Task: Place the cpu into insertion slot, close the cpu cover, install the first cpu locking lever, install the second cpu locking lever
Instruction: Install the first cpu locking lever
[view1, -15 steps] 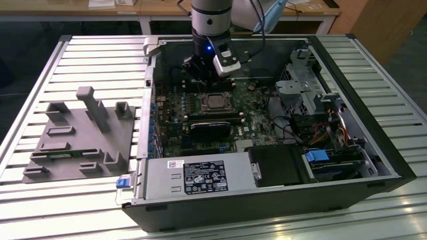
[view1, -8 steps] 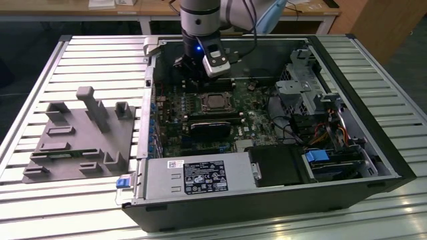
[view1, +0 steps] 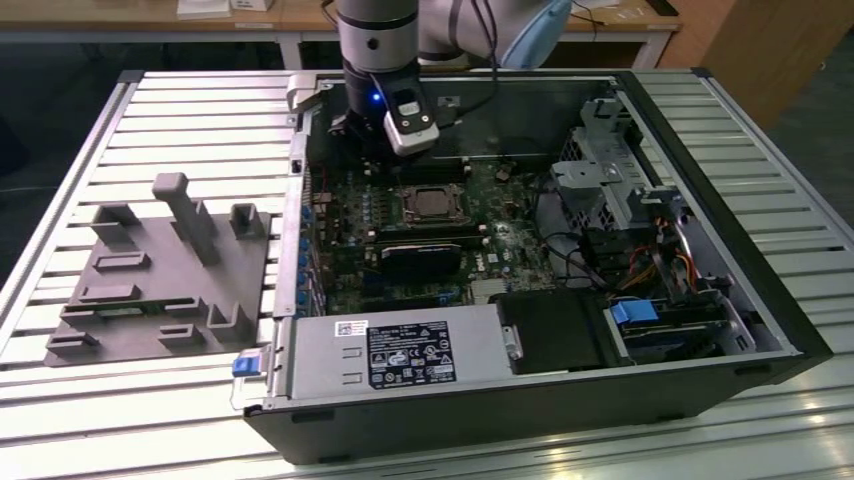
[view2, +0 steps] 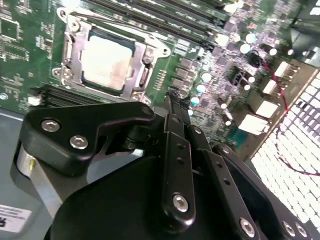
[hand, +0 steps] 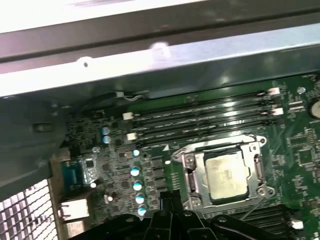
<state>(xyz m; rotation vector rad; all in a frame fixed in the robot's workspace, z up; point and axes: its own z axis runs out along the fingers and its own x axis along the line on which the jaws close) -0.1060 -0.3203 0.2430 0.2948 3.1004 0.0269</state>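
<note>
With gripper (view2: 172, 97) pinched shut on nothing, hovers over the motherboard, the cpu (view2: 107, 62) just ahead of the fingertips and below them. Lies seated in the insertion slot (hand: 181, 159), dull silver top framed by the closed cpu cover (view2: 69, 50). Appears to be at the locking-lever stage; calls for fine, gentle pressing close beside the slot.

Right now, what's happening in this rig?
A robot arm reaches into an open computer case. Its claw is shut, holds nothing, and hangs over the green board beside the socket. The chip already sits in the socket, with the metal frame lying flat around it.
</note>
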